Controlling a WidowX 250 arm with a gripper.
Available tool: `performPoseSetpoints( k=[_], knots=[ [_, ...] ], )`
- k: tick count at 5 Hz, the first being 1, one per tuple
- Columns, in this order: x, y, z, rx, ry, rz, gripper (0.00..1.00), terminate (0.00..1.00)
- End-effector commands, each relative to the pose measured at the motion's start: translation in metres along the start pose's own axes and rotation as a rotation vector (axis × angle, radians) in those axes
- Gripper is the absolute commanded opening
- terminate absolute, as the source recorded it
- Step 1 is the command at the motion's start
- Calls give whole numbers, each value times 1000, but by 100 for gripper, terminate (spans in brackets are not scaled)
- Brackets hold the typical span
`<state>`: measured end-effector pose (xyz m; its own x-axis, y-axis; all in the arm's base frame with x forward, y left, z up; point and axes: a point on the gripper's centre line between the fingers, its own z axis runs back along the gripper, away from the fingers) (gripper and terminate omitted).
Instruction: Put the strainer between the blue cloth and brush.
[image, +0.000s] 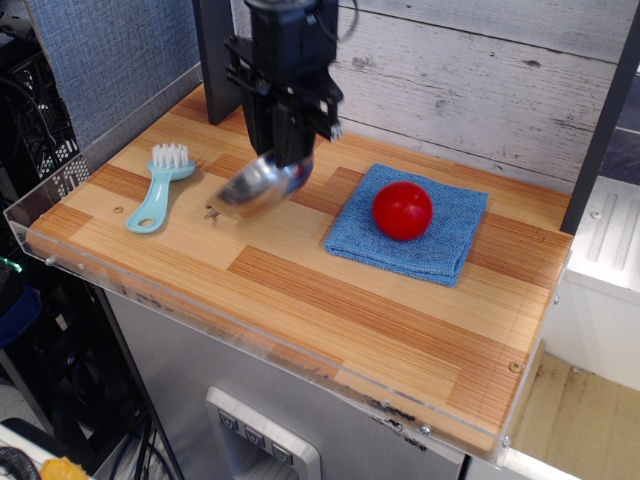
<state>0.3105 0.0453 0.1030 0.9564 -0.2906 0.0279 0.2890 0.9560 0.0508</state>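
strainer glossy steel | blue cloth matt terry | table smooth wood

A single fixed camera stood in front of the light striped wooden bench, raised and off toward its right corner, looking down across the whole top to the whitewashed plank wall.
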Motion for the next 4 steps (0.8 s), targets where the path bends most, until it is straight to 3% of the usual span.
performPoseSetpoints(
  k=[1, 2, 4],
  knots=[
    [22, 30, -10, -4, 19, 66, 0, 0],
    [29, 29, -24, 4, 58, 63, 0, 0],
    [43, 34, -36, 15, 70, 80, 0, 0]
  ],
)
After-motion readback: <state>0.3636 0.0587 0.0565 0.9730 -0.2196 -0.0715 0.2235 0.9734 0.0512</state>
